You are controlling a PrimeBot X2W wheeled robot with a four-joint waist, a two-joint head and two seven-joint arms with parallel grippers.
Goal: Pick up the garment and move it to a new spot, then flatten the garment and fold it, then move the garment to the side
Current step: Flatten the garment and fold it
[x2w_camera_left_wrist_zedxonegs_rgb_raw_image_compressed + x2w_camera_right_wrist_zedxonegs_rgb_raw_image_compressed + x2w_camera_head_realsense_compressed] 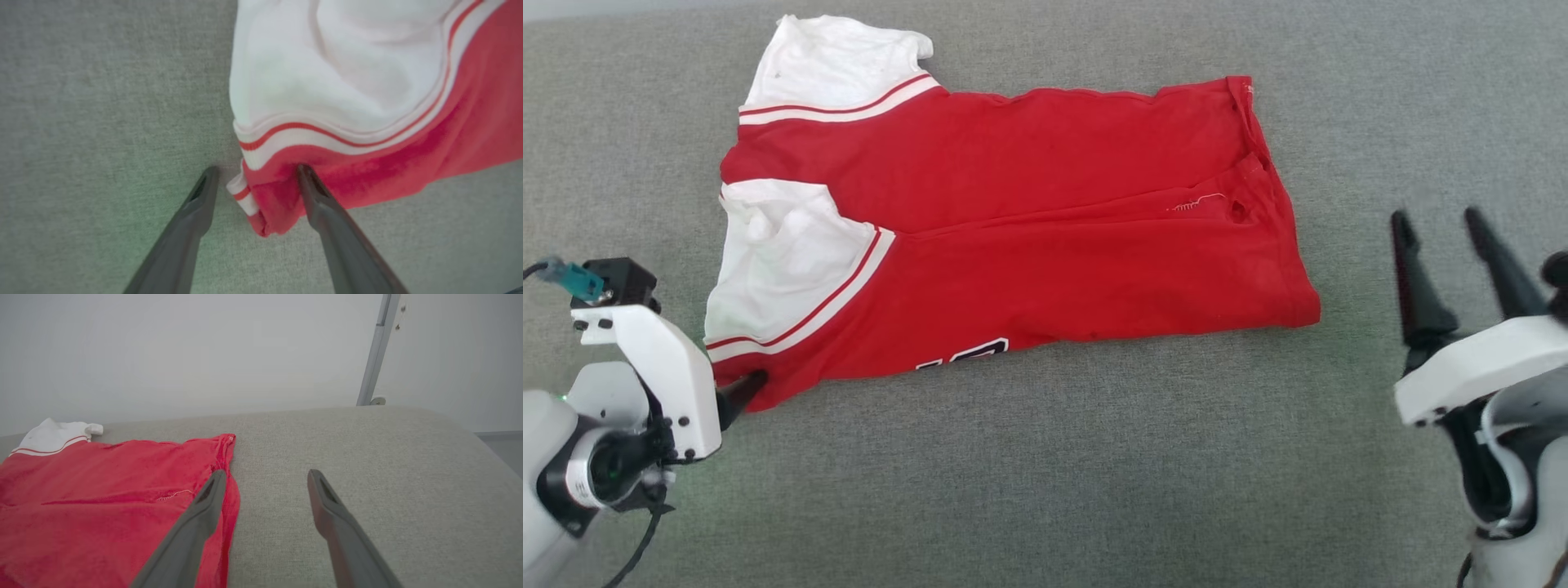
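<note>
**A:** Two grippers, both spread wide, nothing held. So why's the left gripper [257, 171] parked on that corner?

**B:** My guess is it's lining up a pinch. One finger sits on the grey upholstery [1094, 474] and the other presses the red fabric, so the near-left corner of the jersey [1013, 237] lies between them. The right gripper [1441, 219] hangs out past the hem end, apart from the cloth in the head view, probably waiting its turn.

**A:** And the jersey itself?

**B:** It's lying across the middle of the upholstery, doubled lengthwise, pretty flat. Red body, two white sleeves [784, 261] at the left end with red-and-white striped trim [841, 106]. A sliver of black lettering [964, 355] peeks out at the near edge, and there's a small hole [1239, 211] near the hem. Looks folded once already, so I'd say more folding and moving it aside are what's left.
</note>
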